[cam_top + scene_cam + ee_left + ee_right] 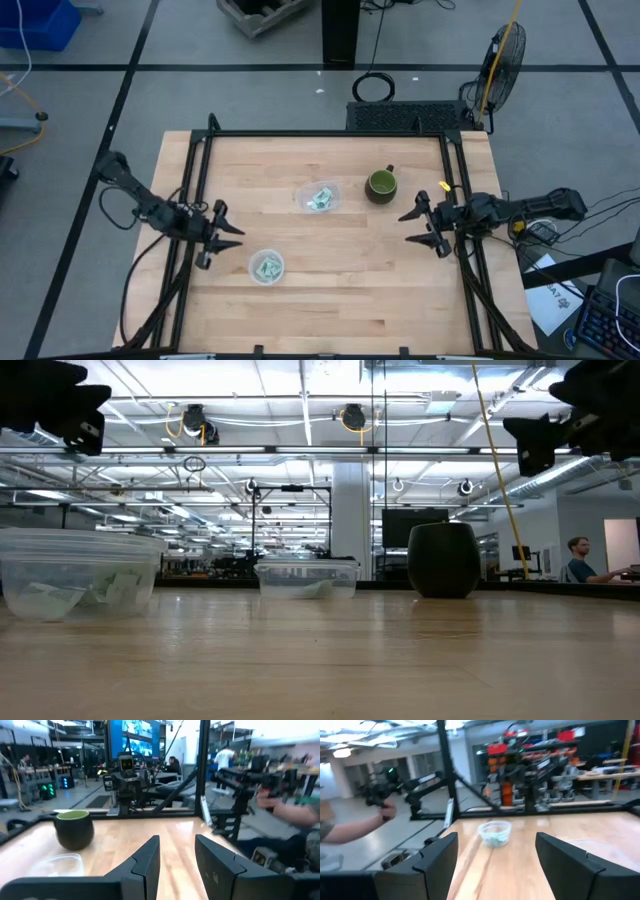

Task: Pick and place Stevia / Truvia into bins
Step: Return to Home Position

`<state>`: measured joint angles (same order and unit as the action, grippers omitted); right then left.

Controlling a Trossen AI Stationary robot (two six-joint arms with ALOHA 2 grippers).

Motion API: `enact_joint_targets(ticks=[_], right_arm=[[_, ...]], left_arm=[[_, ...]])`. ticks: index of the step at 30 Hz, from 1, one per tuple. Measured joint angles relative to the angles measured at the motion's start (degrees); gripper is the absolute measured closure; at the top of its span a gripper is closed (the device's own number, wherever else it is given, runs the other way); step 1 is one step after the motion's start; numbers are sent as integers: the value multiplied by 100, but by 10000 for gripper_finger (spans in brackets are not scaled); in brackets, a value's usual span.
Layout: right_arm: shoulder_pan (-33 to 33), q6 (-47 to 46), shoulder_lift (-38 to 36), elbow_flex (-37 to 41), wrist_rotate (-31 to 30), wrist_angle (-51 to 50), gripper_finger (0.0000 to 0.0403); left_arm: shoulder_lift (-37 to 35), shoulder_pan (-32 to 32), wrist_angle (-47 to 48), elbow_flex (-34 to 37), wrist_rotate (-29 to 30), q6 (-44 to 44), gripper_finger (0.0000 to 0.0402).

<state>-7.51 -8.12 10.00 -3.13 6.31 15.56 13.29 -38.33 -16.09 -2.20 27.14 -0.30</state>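
The pale green and white sachets lie inside the two clear bins. Some are in the small round tub point(266, 267) point(75, 575) point(495, 832). The others are in the rounded-square tub point(319, 198) point(307, 578) point(55, 866). I see no loose sachet on the table top. My left gripper point(232, 228) point(175, 865) hovers open over the table's left edge, just left of the round tub. My right gripper point(408, 228) point(495, 865) hovers open over the right edge. Both point toward the table's middle and hold nothing.
A dark green mug point(381, 184) point(444, 560) point(74, 829) stands right of the square tub, toward the far edge. Black frame rails point(200, 180) run along the table's left, right and far sides. A person's hand point(385, 810) shows beyond the table.
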Motion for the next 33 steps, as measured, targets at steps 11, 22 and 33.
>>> enact_joint_targets(ticks=[11,22,33], right_arm=[[344,-1518,-93,207,-328,-769,145],[344,-1505,-94,218,-328,-725,145],[341,-1503,-94,225,-327,-725,145]], left_arm=[[-61,0,132,0,135,-137,275],[-56,0,131,0,135,-150,275],[-56,0,133,0,135,-148,275]])
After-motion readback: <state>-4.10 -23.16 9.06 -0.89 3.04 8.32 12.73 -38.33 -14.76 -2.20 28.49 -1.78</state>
